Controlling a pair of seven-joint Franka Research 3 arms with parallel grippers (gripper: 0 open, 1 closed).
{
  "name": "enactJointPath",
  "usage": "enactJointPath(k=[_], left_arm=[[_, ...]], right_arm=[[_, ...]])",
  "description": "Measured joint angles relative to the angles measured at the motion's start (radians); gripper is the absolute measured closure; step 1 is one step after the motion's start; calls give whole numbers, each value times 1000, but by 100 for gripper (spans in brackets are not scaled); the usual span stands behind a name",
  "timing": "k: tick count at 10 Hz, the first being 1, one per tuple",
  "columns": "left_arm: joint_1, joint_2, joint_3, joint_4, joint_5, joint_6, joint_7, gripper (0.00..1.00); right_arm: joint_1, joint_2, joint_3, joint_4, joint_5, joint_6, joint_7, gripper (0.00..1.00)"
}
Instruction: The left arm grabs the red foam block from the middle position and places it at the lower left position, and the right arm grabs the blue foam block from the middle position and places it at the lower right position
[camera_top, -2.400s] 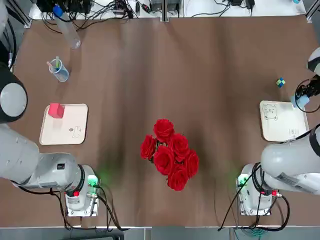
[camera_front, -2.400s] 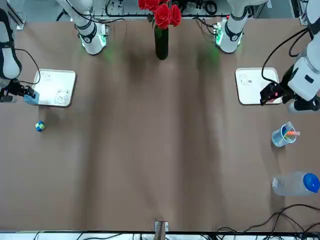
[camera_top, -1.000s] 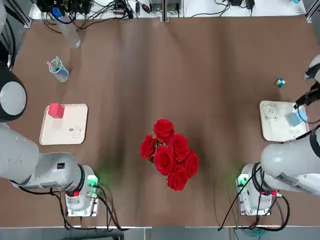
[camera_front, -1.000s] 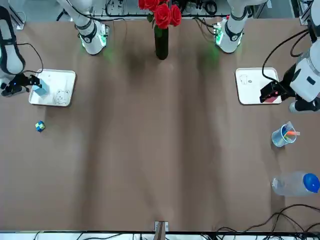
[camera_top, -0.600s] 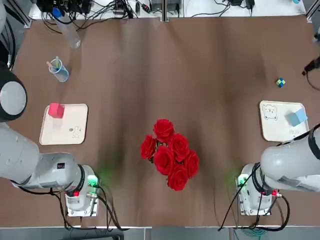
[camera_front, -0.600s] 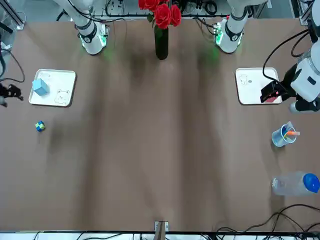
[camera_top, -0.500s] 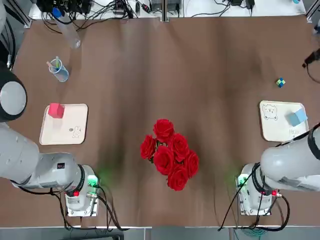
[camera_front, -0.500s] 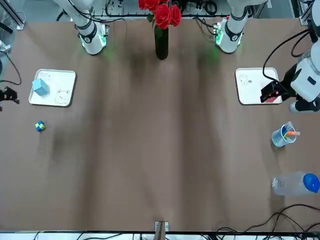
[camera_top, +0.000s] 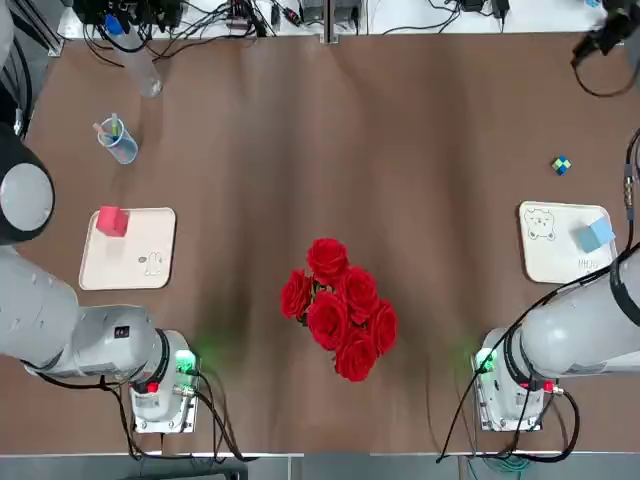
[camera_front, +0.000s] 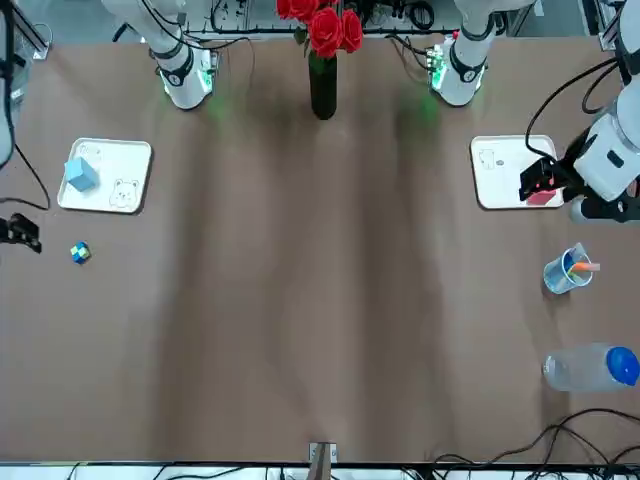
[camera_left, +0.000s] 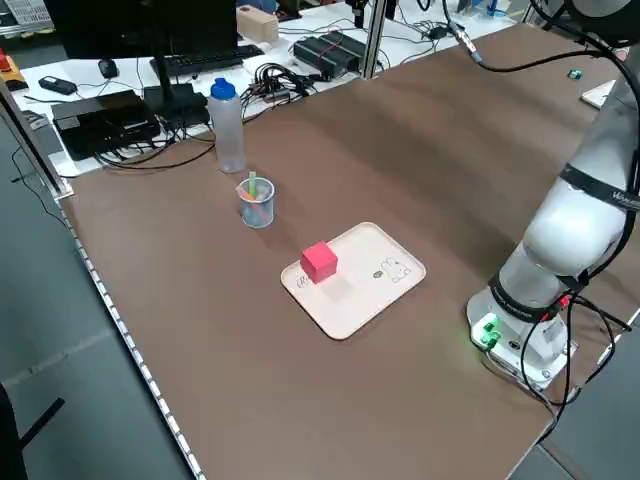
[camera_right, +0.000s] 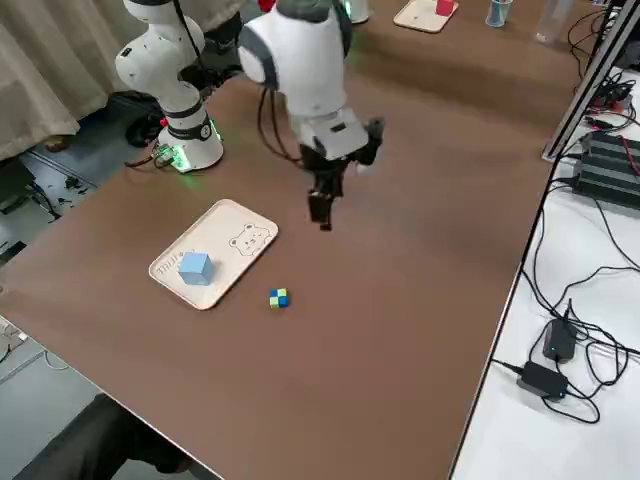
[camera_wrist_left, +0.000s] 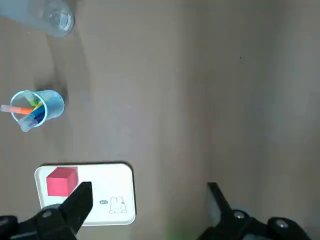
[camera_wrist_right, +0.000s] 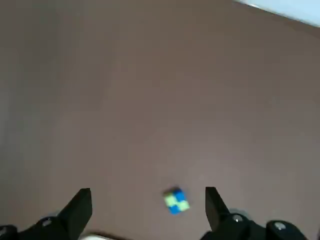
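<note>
The red foam block (camera_top: 112, 221) rests on the far corner of the left tray (camera_top: 135, 262), also seen as block (camera_left: 319, 261) and block (camera_wrist_left: 62, 181). High above that tray hangs my left gripper (camera_wrist_left: 149, 200), open and empty; in the front view it (camera_front: 533, 181) overlaps the tray's edge beside the block. The blue foam block (camera_top: 595, 236) lies on the right tray (camera_top: 555, 250), free of any grip. My right gripper (camera_right: 322, 210) is open and empty, well away over the far right of the table (camera_top: 605, 37).
A vase of red roses (camera_top: 340, 305) stands at the near middle between the arm bases. A pen cup (camera_top: 118, 140) and a plastic bottle (camera_top: 135, 60) sit at the far left. A small blue-green cube (camera_top: 561, 165) lies beyond the right tray. Cables line the far edge.
The right gripper set the blue block on the right tray, let go and drew away toward the far right corner. The left gripper stayed over the left tray.
</note>
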Motion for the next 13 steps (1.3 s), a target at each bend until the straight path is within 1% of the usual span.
enactJointPath(k=[2,4,6,7,9,11,13], left_arm=[[2,0,0,1,1,0,0,0],[4,-1,1,3,1,0,6,0],[4,-1,2,4,2,0,6,0],[4,-1,2,4,2,0,6,0],[4,-1,2,4,2,0,7,0],[3,-1,1,4,2,0,7,0],[4,-1,2,4,2,0,7,0]], right_arm=[[2,0,77,103,-20,-160,169,0],[-7,-1,170,200,-56,-280,290,0],[-47,-2,256,284,-88,-389,324,0],[-70,-2,285,327,-114,-448,324,0],[-84,-3,306,375,-132,-503,324,0],[-76,-18,321,392,-140,-560,324,0],[-59,-60,320,393,-146,-581,325,0]])
